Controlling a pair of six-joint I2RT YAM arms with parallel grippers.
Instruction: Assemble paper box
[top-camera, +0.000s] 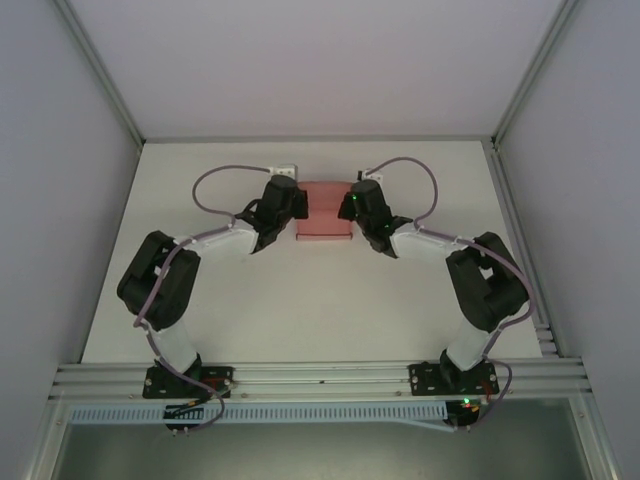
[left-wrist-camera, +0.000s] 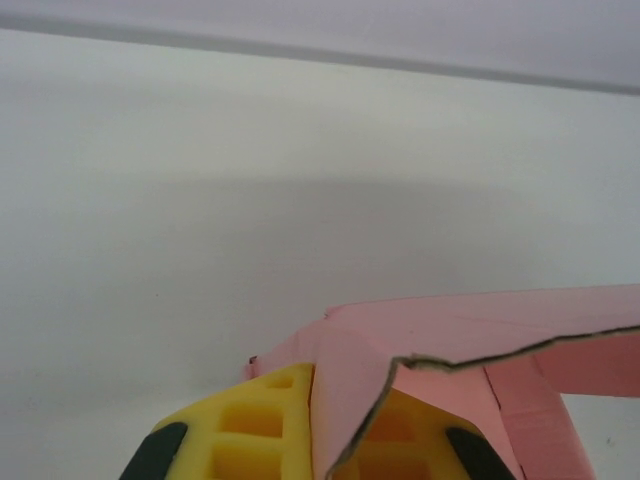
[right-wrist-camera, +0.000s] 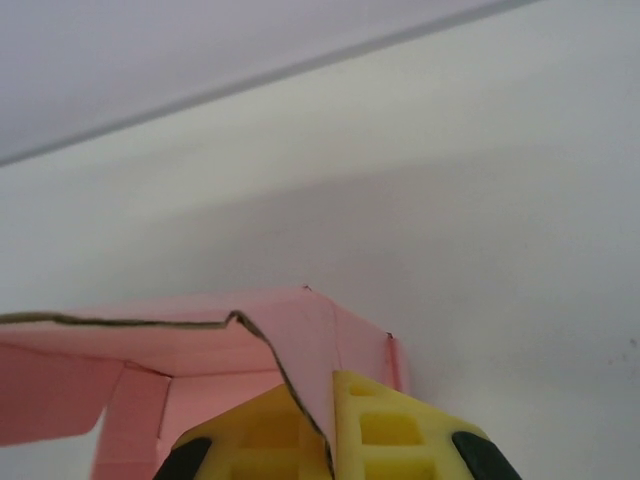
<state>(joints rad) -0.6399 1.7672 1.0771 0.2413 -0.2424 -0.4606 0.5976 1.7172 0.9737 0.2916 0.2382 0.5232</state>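
The pink paper box (top-camera: 325, 210) lies on the white table between my two grippers, toward the back middle. My left gripper (top-camera: 292, 205) is shut on its left end; in the left wrist view a pink flap (left-wrist-camera: 350, 400) is pinched between the yellow fingers (left-wrist-camera: 255, 425), and the rest of the paper box (left-wrist-camera: 500, 335) stretches off to the right. My right gripper (top-camera: 352, 205) is shut on the right end; in the right wrist view a pink flap (right-wrist-camera: 315, 370) sits between its yellow fingers (right-wrist-camera: 395, 430), with the box's open inside (right-wrist-camera: 130, 385) to the left.
The white table (top-camera: 320, 310) is walled by grey panels at the back and both sides. An aluminium rail (top-camera: 320, 378) runs along the near edge, carrying both arm bases. Purple cables loop over each wrist.
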